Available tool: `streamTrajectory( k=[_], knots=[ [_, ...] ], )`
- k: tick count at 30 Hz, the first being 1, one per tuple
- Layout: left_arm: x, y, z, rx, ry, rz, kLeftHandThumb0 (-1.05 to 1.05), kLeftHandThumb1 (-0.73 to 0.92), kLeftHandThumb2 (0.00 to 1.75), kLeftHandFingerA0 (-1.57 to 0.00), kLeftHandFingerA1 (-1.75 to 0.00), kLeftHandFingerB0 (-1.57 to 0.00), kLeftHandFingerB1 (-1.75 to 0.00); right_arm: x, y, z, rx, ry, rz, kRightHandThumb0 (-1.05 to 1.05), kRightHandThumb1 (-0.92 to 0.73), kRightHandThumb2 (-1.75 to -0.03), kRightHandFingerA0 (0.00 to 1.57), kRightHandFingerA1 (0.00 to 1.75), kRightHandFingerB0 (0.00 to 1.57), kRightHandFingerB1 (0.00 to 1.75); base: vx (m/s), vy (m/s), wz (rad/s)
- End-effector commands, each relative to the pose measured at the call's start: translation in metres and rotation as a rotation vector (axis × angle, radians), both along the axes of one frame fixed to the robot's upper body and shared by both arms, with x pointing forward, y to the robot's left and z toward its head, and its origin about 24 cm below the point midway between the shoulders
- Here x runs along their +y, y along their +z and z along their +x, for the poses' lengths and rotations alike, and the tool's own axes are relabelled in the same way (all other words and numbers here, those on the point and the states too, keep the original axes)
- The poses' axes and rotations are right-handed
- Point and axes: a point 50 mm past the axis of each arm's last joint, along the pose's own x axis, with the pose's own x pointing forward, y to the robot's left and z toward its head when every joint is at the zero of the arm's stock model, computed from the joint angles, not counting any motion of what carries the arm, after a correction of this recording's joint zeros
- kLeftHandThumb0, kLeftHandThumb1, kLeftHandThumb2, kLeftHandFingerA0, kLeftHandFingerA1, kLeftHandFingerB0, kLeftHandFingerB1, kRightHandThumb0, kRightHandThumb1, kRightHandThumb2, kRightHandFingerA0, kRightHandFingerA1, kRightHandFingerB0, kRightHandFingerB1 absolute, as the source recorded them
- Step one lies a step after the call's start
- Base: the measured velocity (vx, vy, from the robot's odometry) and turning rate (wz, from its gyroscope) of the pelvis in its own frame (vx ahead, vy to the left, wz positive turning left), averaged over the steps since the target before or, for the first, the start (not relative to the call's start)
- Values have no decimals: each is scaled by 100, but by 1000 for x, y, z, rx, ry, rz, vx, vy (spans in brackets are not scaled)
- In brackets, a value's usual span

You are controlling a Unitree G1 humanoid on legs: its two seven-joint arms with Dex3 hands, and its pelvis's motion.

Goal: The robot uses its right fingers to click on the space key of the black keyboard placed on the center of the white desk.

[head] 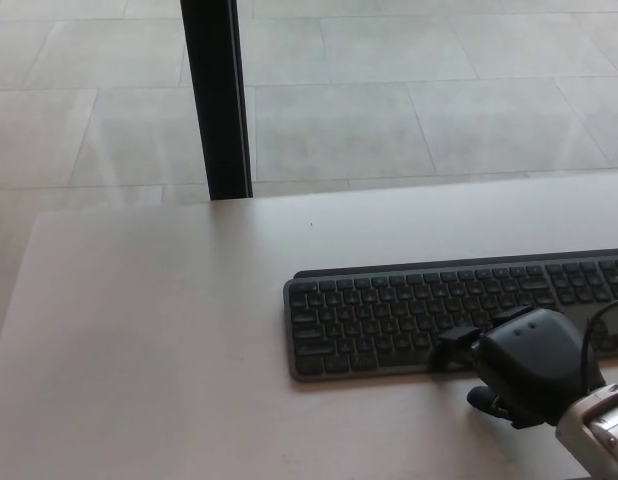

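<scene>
So the black keyboard is laid flat on the white desk, toward the right, its right end cut off by the frame edge; the right robot hand is seen at the keyboard's near edge, nothing gripped, one finger stretched onto the bottom key row; actual key contact can't be judged; a black post is seen behind the desk.

Black keyboard flat on white desk, right end cropped
</scene>
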Motion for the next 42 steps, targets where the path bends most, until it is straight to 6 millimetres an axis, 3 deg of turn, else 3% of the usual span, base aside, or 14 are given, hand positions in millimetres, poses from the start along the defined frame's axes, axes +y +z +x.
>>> streamTrajectory(
  k=[1, 14, 33, 42],
  knots=[
    [6, 6, -2, -16, 28, 13, -56, 79, 63, -75, -70, -60, -56, -10, 0, 3, 7, -42, -18, -36, -63, -64, 70, 154, 62, 48, 0, 0, 0],
    [6, 6, -1, -3, 13, 27, -57, 79, 64, -76, -68, -60, -55, 2, -5, -1, 21, 5, -11, -38, -62, -66, 72, 155, 63, 50, 0, 0, 0],
    [6, 7, 0, -18, 20, 19, -58, 81, 64, -75, -69, -61, -55, -12, -16, -4, 84, -50, -95, -33, -66, -61, 66, 158, 59, 45, 0, 0, 0],
    [6, 9, 4, -22, 26, 23, -60, 80, 64, -78, -70, -62, -57, -6, -19, -6, 69, -8, -105, -35, -66, -62, 71, 160, 65, 49, 0, 0, 0]
  ],
)
